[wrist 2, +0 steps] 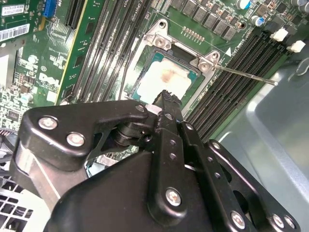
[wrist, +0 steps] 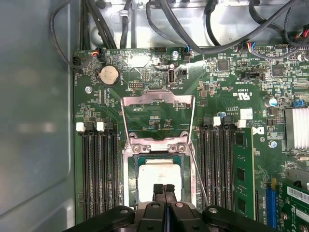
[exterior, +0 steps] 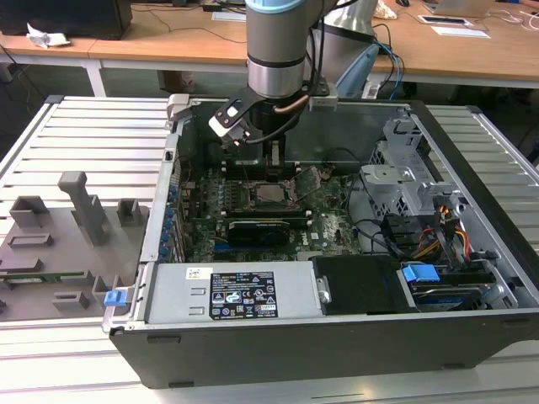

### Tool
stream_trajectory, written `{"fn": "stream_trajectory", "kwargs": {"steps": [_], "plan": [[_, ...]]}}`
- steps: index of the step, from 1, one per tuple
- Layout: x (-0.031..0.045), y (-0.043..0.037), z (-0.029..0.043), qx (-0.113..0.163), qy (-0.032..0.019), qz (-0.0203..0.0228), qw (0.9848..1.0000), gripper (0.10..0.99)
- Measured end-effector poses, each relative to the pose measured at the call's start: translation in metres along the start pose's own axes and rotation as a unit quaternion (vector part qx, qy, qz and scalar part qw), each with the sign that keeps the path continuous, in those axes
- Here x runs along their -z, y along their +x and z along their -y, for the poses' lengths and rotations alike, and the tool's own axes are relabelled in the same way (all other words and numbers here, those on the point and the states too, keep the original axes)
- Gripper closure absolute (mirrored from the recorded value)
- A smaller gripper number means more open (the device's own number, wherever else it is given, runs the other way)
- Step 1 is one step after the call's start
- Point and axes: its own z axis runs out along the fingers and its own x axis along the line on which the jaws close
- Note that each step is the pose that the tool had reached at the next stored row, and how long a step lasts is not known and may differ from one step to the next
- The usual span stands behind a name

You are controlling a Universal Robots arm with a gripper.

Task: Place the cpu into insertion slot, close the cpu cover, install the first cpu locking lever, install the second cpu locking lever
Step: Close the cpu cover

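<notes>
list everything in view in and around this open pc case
square metal-rimmed insertion slot: one, silver rim, on the green motherboard
flat silvery-grey square cpu: one, silvery-grey, seated in the slot
thin silvery metal cpu cover: one, silver, swung open off the slot
long black memory slots: two banks, black, flanking the slot
round coin battery: one, silver, past the open cover
open computer case: one, dark grey, on the slatted table
moulded tray: one, grey, exterior view's left of the case
gripper: one, black, shut, tips over the cpu
</notes>
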Motion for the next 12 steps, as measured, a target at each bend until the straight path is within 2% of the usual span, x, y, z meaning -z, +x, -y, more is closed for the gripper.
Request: {"fn": "stream_trajectory", "kwargs": {"steps": [12], "plan": [[0.0193,0.0004,-0.0013,0.0,0.0007,-0.0002,1.0,0.98]]}}
